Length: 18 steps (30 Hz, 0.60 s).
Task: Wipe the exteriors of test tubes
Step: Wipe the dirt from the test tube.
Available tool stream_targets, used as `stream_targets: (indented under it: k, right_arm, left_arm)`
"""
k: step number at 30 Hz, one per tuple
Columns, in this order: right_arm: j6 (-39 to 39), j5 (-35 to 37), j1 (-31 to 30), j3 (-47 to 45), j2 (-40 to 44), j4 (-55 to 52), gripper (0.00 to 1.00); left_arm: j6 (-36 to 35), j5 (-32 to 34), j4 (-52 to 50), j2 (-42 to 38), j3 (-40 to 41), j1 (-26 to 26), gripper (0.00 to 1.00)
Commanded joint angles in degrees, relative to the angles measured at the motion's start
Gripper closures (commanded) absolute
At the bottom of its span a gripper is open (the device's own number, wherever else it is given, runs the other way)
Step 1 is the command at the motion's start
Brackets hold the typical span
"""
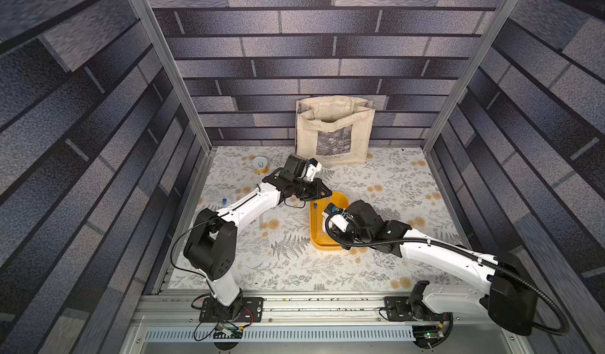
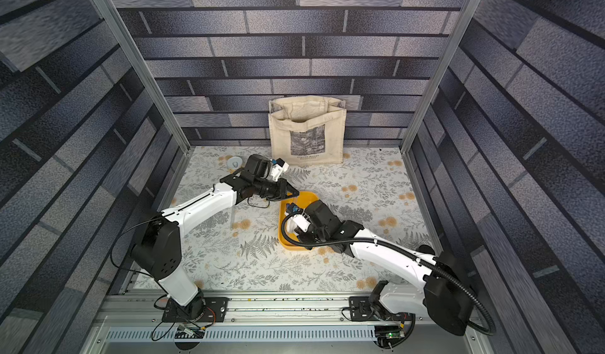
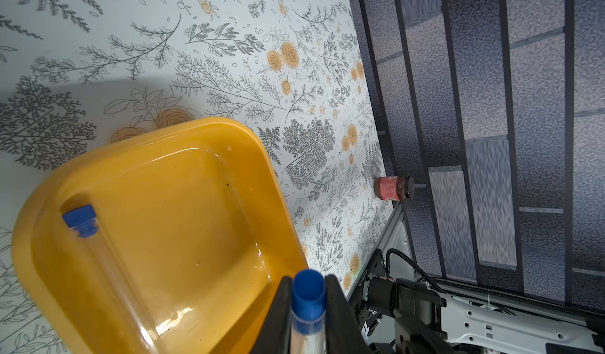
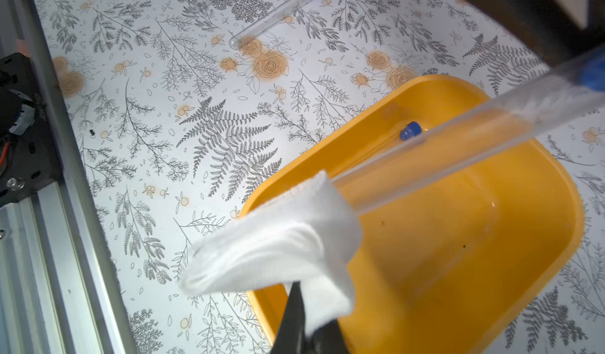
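Holding | left gripper (image 3: pixel 307 291) clamped on test tube (image 4: pixel 458 146) | right gripper (image 4: pixel 309 332) clamped on cloth (image 4: pixel 278 247) draped over tube's end | both above yellow tray (image 4: pixel 491 270)

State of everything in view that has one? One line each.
left gripper: shut on held test tube, at its cap
held test tube: capped, raised over yellow tray
right gripper: shut on white cloth
white cloth: folded around the held test tube's far end
tray tube: capped, lying in yellow tray
table tube: capped, lying on tabletop
tote bag: upright, open
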<state>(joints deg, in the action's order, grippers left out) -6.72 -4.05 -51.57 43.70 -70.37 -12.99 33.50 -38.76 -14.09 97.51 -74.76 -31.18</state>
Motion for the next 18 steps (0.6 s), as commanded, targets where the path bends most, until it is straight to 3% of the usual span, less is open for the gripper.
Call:
stream_targets:
  k: [1, 6, 18]
  right_arm:
    - [2.7, 1.8, -1.3, -1.5, 1.2, 2.0, 1.00]
    - [2.8, 4.0, -0.5, -0.8, 1.2, 1.3, 1.00]
    - [1.9, -1.3, 9.5, 7.6, -5.1, -0.3, 1.00]
  left_arm:
    - [0.3, -0.1, 0.7, -2.5, 0.9, 0.3, 0.82]
    - [0.4, -0.3, 1.1, -2.6, 1.2, 0.2, 0.82]
    - [0.8, -0.5, 1.1, -2.4, 1.1, -0.2, 0.81]
